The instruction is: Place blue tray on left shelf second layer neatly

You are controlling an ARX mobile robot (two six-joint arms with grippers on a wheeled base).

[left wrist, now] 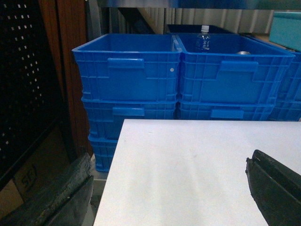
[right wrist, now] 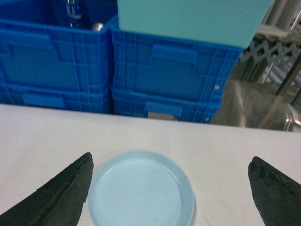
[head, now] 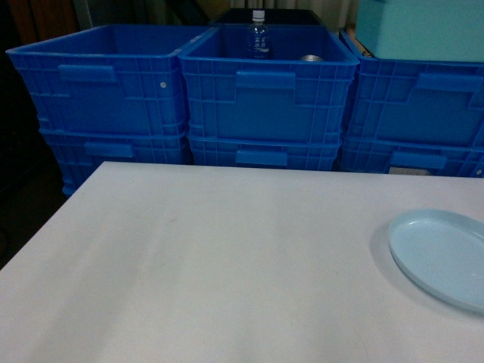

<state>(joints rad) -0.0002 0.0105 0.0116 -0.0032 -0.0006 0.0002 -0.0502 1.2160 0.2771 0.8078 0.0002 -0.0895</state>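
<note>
Both claws show only in their own wrist views, and both stand wide with nothing between the fingers. On the left, the left claw [left wrist: 169, 188] hangs over the near left edge of the white counter [left wrist: 188, 165]; one dark finger [left wrist: 61, 197] sits off the counter's side, the other [left wrist: 275, 186] over its top. Beyond the counter's far edge stand stacked dark-blue ribbed crates [left wrist: 127, 70], and to their left a brown upright panel [left wrist: 70, 70] and a black perforated sheet [left wrist: 23, 70]. In the middle crate [head: 268, 91] of the head view stands a clear bottle [head: 259, 34] with a white cap, and a silvery can top [head: 310, 57] shows beside it. A pale teal box [head: 420, 29] rests on the right-hand crates [head: 416, 106].

Further right, the blue tray [head: 442, 257] lies flat on the counter near its right side, cut off by the head view's edge. From the right wrist, the right claw [right wrist: 171, 193] hovers above the tray [right wrist: 141, 193]: the left finger [right wrist: 56, 197] lies just at the tray's rim, though contact cannot be told, while the right finger [right wrist: 277, 190] is well apart from it. At the far right, shiny metal rails [right wrist: 277, 52] and a sheet of clear plastic [right wrist: 249, 106] show past the crates.
</note>
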